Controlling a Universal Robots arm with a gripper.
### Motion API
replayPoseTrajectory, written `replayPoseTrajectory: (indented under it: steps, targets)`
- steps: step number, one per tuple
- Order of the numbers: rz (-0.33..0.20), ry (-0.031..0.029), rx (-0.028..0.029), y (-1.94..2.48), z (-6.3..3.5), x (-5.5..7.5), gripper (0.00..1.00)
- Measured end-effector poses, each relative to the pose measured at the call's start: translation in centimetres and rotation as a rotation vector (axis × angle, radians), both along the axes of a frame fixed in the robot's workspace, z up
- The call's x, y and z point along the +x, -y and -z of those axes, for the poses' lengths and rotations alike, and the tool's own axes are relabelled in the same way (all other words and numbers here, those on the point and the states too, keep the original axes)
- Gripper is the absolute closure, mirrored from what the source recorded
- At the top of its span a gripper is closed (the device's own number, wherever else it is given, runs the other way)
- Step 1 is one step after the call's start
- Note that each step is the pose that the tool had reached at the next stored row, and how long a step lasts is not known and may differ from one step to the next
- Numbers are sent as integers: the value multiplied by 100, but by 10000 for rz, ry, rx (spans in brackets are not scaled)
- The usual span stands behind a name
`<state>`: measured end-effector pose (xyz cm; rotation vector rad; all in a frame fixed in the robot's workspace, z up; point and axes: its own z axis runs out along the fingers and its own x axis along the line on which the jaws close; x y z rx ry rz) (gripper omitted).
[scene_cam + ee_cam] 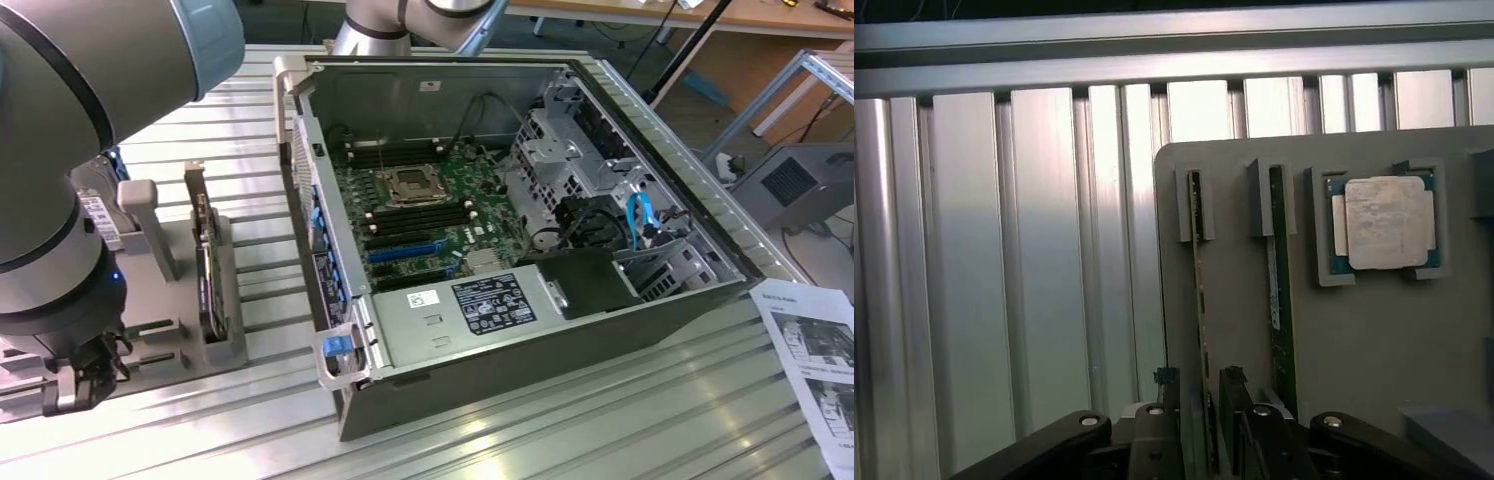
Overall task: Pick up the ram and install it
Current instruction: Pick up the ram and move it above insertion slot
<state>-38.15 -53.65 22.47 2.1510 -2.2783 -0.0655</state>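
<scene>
slatted metal table (534,440): carries all items; surface ribbed and bright; open computer case (441,65): lying on its side at the middle of the exterior view, green motherboard (441,200) exposed within; arm (54,150): grey, bulky, at the exterior view's left, reaching down to the grey tray (1374,350) that sits on the table beside the case, apart from it; gripper (1199,378): lowered over the tray; its two dark fingers (1168,410) stand well spread, one on each side of the ram (1200,300); they straddle one end of the board and appear clear of it on both faces; nothing is clamped or lifted; ram: long, thin green board seen edge-on, standing upright on its long edge in a tray slot, far end seated in a grey bracket, small pale marks along its length; second stick (1282,300): same form, just beside the ram in the neighbouring slot, outside the fingers; processor (1384,222): square, silver-topped, lying flat in its own corner-bracketed recess near the second stick.
</scene>
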Motion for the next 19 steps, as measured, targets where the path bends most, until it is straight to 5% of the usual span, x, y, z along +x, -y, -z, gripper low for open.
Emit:
replayPoseTrajectory:
  steps: [19]
  targets:
    - [-9, 0, -5, -34, 93, 0, 70]
